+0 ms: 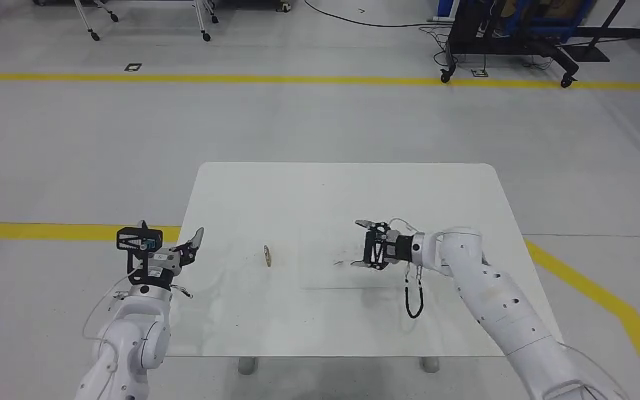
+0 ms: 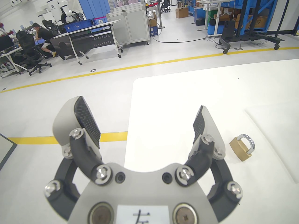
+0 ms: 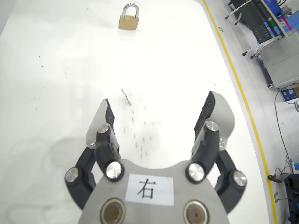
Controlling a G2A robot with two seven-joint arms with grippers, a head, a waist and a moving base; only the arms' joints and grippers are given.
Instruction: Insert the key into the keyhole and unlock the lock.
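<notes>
Apart on the table [image 1: 350, 200], lock [image 3: 129, 19] and key [image 3: 126, 97]; left pincer [image 2: 140, 110] and right pincer [image 3: 158, 103] both spread open, empty.

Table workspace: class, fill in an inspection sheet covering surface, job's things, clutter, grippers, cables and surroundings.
Surface: white table.
Job's things: padlock standing on the table; key apart from it, just ahead of the right gripper.
Clutter: dark specks by the key.
Grippers: left gripper open, at the table's left edge; right gripper open, over the table.
Cables: black loop on the right arm; floor cable.
Surroundings: yellow floor lines; wheeled rack.
</notes>
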